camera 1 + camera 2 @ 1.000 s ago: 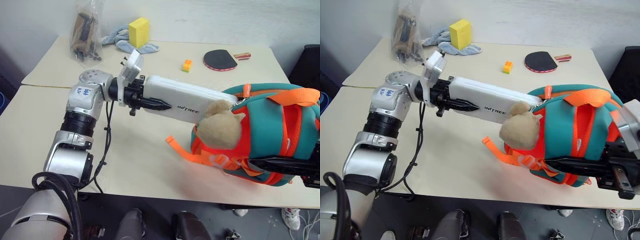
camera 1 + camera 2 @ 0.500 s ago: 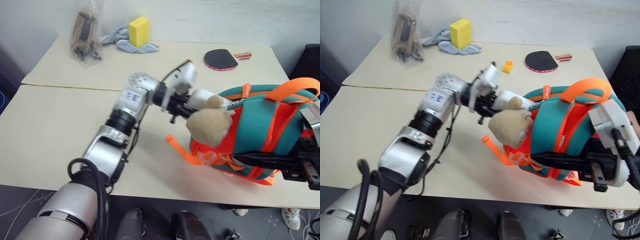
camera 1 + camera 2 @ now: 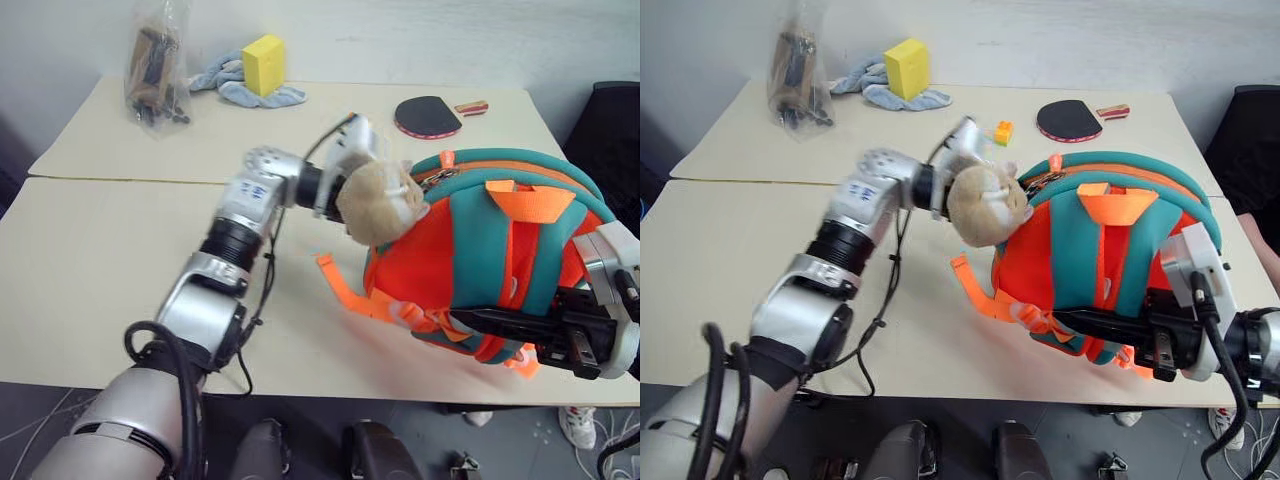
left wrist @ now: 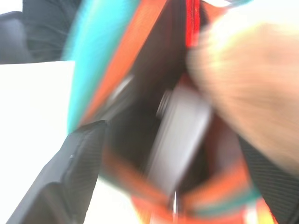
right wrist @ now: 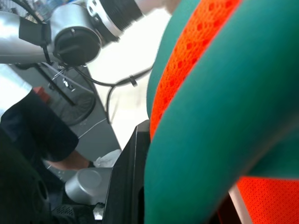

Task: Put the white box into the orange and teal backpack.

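The orange and teal backpack [image 3: 480,260] lies tipped on its side on the table, its open top toward my left arm. My left gripper [image 4: 170,140] is at that opening, hidden in the eye views behind the tan plush charm [image 3: 378,200]. In the left wrist view its fingers [image 4: 65,182] stand wide apart and open. Beyond them the white box [image 4: 184,121] sits inside the dark mouth of the backpack, blurred. My right gripper [image 3: 458,317] is shut on the backpack's lower edge at the near right, one black finger [image 5: 124,186] lying against the teal fabric.
At the back of the table [image 3: 100,250] are a yellow sponge block [image 3: 263,64] on a blue cloth [image 3: 240,88], a clear bag of dark items [image 3: 150,65], a table-tennis paddle [image 3: 428,115] and a small orange brick [image 3: 1003,131]. A black chair [image 3: 612,130] stands at the right.
My left arm pushed the white box to the right, fully into the backpack, and its fingers opened. The backpack's top now sits higher in my right gripper. The camera shifted too.
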Robot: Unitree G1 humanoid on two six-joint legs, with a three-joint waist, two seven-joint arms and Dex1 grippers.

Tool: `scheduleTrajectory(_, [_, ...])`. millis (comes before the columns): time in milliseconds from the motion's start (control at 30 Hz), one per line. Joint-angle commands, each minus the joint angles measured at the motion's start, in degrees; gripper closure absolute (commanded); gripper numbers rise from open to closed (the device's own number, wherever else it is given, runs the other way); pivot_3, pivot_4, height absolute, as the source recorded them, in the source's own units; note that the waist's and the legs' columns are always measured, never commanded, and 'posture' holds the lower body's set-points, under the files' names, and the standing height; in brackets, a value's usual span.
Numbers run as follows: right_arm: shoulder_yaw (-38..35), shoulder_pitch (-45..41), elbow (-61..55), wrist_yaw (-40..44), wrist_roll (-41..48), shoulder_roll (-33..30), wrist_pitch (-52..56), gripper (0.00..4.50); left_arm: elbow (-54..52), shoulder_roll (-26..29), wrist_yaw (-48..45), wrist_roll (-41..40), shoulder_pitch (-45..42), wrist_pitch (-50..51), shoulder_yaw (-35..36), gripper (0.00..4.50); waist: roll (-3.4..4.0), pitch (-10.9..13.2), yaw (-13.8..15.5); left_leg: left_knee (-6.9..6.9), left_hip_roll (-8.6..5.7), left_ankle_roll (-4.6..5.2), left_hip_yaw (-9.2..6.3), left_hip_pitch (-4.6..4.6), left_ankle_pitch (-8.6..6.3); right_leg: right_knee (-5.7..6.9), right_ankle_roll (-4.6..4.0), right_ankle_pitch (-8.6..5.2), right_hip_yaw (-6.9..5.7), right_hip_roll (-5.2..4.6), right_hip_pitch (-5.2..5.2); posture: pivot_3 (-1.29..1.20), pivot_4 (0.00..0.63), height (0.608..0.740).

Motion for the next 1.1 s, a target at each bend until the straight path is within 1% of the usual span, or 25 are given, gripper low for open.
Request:
scheduleTrajectory(33, [-2.63, 0.98, -1.64, -0.23, 0.38, 0.79, -2.06, 4.50, -1.08, 6.04, -7.80, -1.51, 0.17, -0.67, 1.54, 0.02, 0.00, 0.00, -0.01, -0.01, 0.00, 0.00, 0.00, 0.00, 0.00, -0.01, 0.00, 0.00, 0.00, 0.00, 0.00, 0.00, 0.150, 0.740])
scheduleTrajectory(100, [-2.61, 1.49, -1.55, -0.25, 0.27, 0.80, -2.52, 4.50, -1.48, 8.24, -10.88, -2.19, 0.17, -0.02, 1.80, 0.02, 0.00, 0.00, 0.01, 0.00, 0.00, 0.00, 0.00, 0.00, 0.00, -0.01, 0.00, 0.00, -0.02, 0.00, 0.00, 0.00, 0.150, 0.740])
scheduleTrajectory(200, [-1.68, 1.46, -1.17, -0.53, -0.49, 0.71, -3.12, 4.50, -7.07, 11.62, -14.34, -8.66, -1.22, 9.47, 4.35, 0.02, -0.02, 0.01, 0.37, 0.11, -0.02, 0.05, -0.05, -0.05, 0.00, 0.00, 0.00, 0.00, -0.06, -0.07, 0.02, 0.00, 0.150, 0.740])
scheduleTrajectory(267, [-1.43, 1.27, -1.04, -0.76, -0.22, 0.53, -3.37, 4.50, -11.70, 11.75, -13.24, -12.12, -1.06, 13.33, 5.54, 0.02, -0.02, 0.01, 0.38, 0.15, -0.03, 0.08, -0.06, -0.10, -0.02, 0.00, 0.00, 0.00, -0.06, -0.10, 0.02, 0.00, 0.150, 0.740])
scheduleTrajectory(333, [-1.38, 1.23, -1.04, -0.88, 0.12, 0.38, -3.51, 4.50, -13.74, 9.95, -7.21, -10.17, -0.21, 9.62, 5.07, 0.02, -0.02, 0.01, 0.63, 0.16, -0.05, 0.09, -0.09, -0.11, -0.03, 0.00, 0.00, 0.00, -0.09, -0.12, 0.05, 0.00, 0.150, 0.740])
scheduleTrajectory(433, [-1.62, 1.35, -1.08, -0.68, 0.39, 0.23, -3.49, 4.50, -12.83, 6.64, 0.56, -6.01, 0.28, 3.20, 4.14, 0.02, -0.02, 0.01, 1.31, 0.26, -0.06, 0.09, -0.09, -0.05, -0.03, 0.00, 0.01, 0.00, -0.10, -0.11, 0.13, 0.00, 0.150, 0.740])
scheduleTrajectory(567, [-1.90, 1.03, -0.64, -0.70, 0.56, -0.06, -3.45, 4.50, -13.07, 4.05, -0.66, -6.76, 0.98, 3.73, 3.10, 0.02, -0.02, 0.01, 1.19, 0.37, -0.05, 0.12, -0.08, -0.05, -0.04, 0.11, 0.01, 0.00, -0.08, -0.08, 0.13, 0.00, 0.150, 0.740])
scheduleTrajectory(633, [-2.19, 0.85, -0.65, -0.62, 1.24, 0.06, -3.63, 4.50, -10.81, 1.76, 2.86, -3.75, 0.56, 0.14, 1.55, 0.02, -0.02, 0.01, 1.24, 0.34, -0.03, 0.11, -0.06, -0.04, -0.05, 0.10, 0.01, 0.00, -0.04, -0.04, 0.11, 0.00, 0.150, 0.740])
scheduleTrajectory(700, [-2.51, 0.68, -0.79, -0.63, 2.54, 0.24, -3.77, 4.50, -9.19, -0.30, 5.35, -1.78, 0.12, -0.59, 0.26, 0.02, -0.02, 0.01, 1.35, 0.34, -0.03, 0.11, -0.07, -0.03, -0.05, 0.09, 0.01, 0.00, -0.06, -0.04, 0.12, 0.00, 0.150, 0.740])
scheduleTrajectory(900, [-2.45, 1.20, -1.06, -1.47, 1.89, 0.71, -4.08, 4.50, -5.31, -3.23, 5.37, -0.21, -0.83, -2.31, -1.14, 0.02, -0.02, 0.01, 1.36, 0.35, -0.04, 0.13, -0.07, -0.05, -0.06, 0.08, 0.01, 0.00, -0.05, -0.05, 0.11, 0.00, 0.150, 0.740])
scheduleTrajectory(1000, [-2.56, 1.56, -1.49, -2.36, 2.11, 1.17, -4.48, 4.50, -2.64, -2.83, 4.93, 0.62, -1.83, -3.96, -1.03, 0.61, -0.02, 0.01, 1.37, 0.36, -0.04, 0.13, -0.07, -0.05, -0.06, 0.10, 0.01, 0.00, -0.05, -0.04, 0.11, 0.00, 0.150, 0.740])
scheduleTrajectory(1100, [-3.18, 2.63, -2.09, -2.91, 2.45, 1.64, -4.96, 4.50, -0.20, -2.45, 4.78, 1.01, -2.91, -5.23, -0.57, 1.51, -0.02, 0.01, 1.37, 0.35, -0.04, 0.13, -0.07, -0.06, -0.06, 0.08, 0.01, 0.00, -0.06, -0.05, 0.12, 0.00, 0.150, 0.740])
